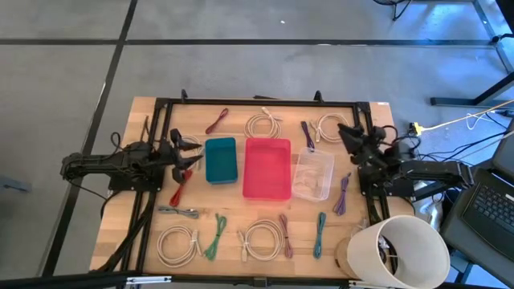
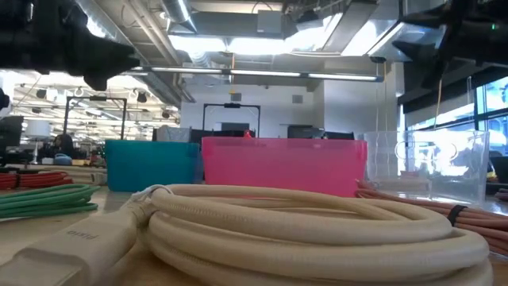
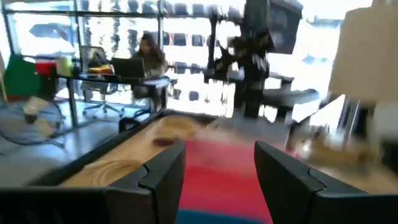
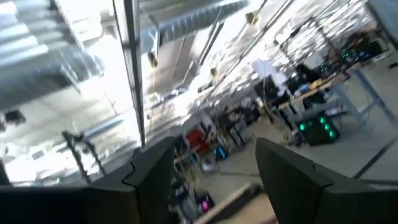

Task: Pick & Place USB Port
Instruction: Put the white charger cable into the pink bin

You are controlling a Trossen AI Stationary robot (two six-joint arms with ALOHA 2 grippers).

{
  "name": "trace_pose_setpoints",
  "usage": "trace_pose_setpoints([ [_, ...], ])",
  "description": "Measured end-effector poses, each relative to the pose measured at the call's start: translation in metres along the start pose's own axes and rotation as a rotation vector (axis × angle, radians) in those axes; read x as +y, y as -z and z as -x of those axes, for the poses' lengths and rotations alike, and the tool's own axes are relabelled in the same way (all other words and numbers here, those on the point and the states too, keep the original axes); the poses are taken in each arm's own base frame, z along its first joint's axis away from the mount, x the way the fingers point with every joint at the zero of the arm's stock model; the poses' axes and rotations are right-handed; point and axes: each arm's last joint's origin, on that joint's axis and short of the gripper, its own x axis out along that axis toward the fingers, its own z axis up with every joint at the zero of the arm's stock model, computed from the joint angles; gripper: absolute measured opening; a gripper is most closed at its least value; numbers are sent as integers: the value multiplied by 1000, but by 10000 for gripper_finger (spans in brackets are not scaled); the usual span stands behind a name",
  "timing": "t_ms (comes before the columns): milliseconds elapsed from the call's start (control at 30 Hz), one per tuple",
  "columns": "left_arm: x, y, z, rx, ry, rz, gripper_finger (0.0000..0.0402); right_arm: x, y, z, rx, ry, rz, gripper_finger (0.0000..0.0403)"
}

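Task items: USB cables lie scattered on the bench [image 1: 120, 233] around three bins at its centre. The teal bin [image 1: 221, 160], pink bin [image 1: 267, 168] and clear bin [image 1: 313, 174] sit side by side in a row; whether any holds a cable cannot be made out from above. Along the far edge lie a dark red cable [image 1: 217, 120], a white coil [image 1: 263, 124], a purple cable [image 1: 307, 135] and another white coil [image 1: 328, 126]. Along the near edge lie a white coil [image 1: 177, 243], a green cable [image 1: 215, 236], a further white coil [image 1: 262, 239], a pink cable [image 1: 285, 234] and a teal cable [image 1: 320, 234]. A red cable [image 1: 180, 188] lies just beside the teal bin; a violet cable [image 1: 343, 194] lies beside the clear bin.

Left pincer [image 1: 189, 152]: hovers near the teal bin on the bench's left side, fingers [image 3: 163, 171] standing apart, nothing between them.

Right pincer [image 1: 347, 132]: toward the far right corner, fingers [image 4: 152, 163] apart, empty; its wrist camera points at the room, not the bench.

Obstructions: in the low view a white coil [image 2: 302, 230] fills the foreground. A white cylinder [image 1: 397, 249] covers the near right corner. A person [image 3: 148, 53] sits at a desk beyond the bench.
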Motion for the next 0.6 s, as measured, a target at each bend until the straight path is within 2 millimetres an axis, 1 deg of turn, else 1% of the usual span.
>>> trace_pose_setpoints([
  [133, 1, -11, 1, -126, -64, 202, 185, 16, -21, -13, -30, -14, -11, 228],
  [200, 3, -18, 1, -202, -106, 266, 185, 26, -32, -23, -36, -17, -12, 228],
  [300, 4, -25, 4, -299, -138, 386, 185, 39, -42, -42, -21, -15, 48, 228],
  [433, 4, -33, 6, -382, -93, 538, 185, 53, -44, -67, 31, -20, 158, 228],
  [600, 3, -38, 8, -434, -65, 563, 185, 63, -44, -89, 72, -8, 257, 228],
])
